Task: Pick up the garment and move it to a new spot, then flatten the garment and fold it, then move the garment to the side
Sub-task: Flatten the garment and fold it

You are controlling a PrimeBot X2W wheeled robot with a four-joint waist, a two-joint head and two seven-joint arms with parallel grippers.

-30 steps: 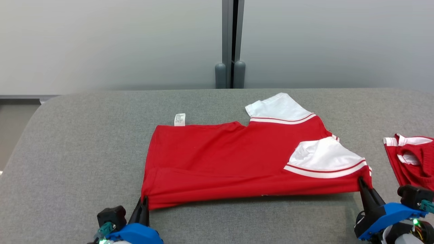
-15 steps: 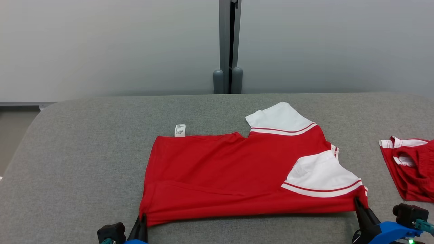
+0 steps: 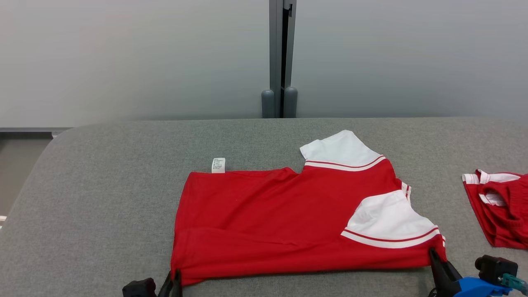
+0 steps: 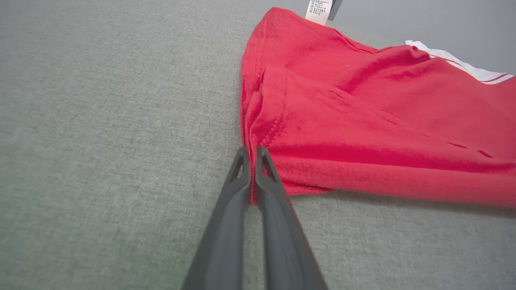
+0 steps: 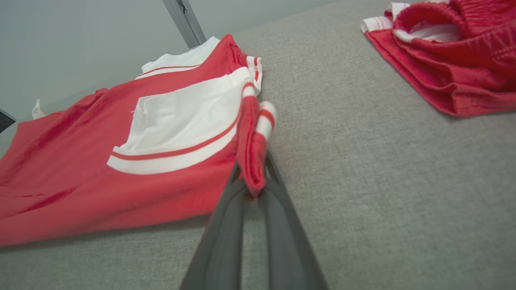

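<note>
My left claw (image 4: 252,152) is pinched tight on the near-left corner of the red garment (image 3: 268,218). My right claw (image 5: 253,183) grips the near-right corner, its tips buried in bunched cloth. The garment lies mid-bench (image 3: 103,198); the frame edge cuts off another red piece (image 3: 501,214) at right.

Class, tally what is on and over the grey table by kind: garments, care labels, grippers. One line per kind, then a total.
Red-and-white garments: 2 (shirt, second garment at the right)
White care labels: 1
Grippers: 2 (left gripper, right gripper)
Total: 5
</note>
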